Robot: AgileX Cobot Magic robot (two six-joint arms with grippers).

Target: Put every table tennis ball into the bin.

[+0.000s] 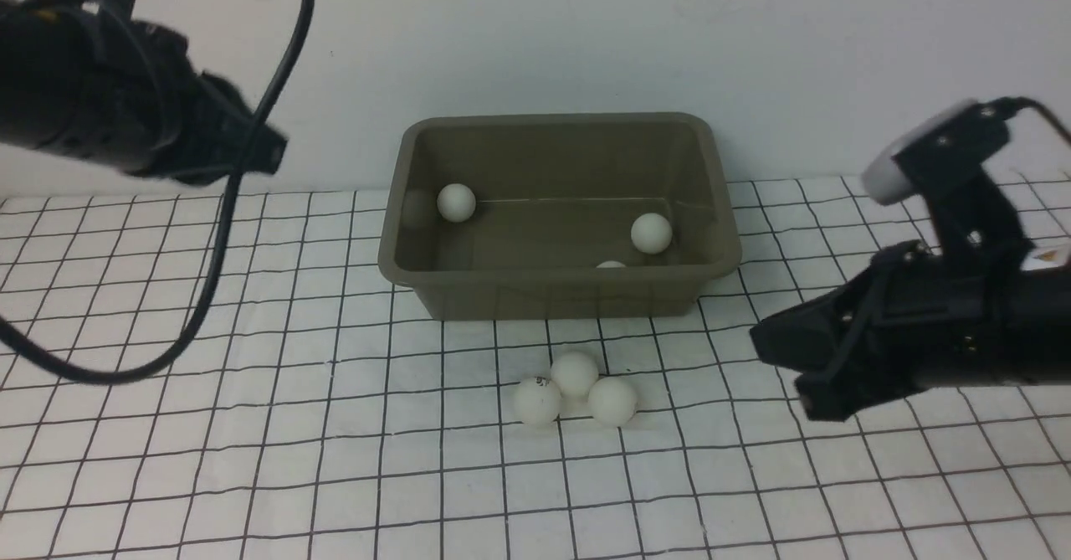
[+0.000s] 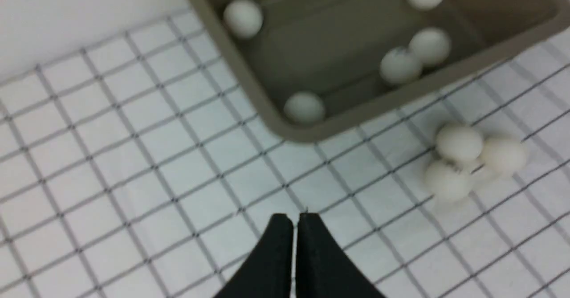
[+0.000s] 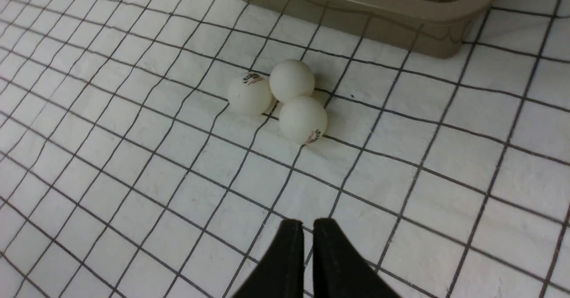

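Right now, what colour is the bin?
The bin is plain olive-grey; the front view shows it best.

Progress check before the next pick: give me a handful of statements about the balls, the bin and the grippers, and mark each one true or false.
1. Three table tennis balls lie in a touching cluster on the table, in front of the bin. True.
2. The left gripper holds a ball. False: its jaws are shut with nothing between them.
3. Five more table tennis balls lie inside the bin. True, as the left wrist view shows.
4. The bin lies tipped on its side. False: it stands upright with its opening upward.
5. The right gripper is wide open. False: it is shut and empty.
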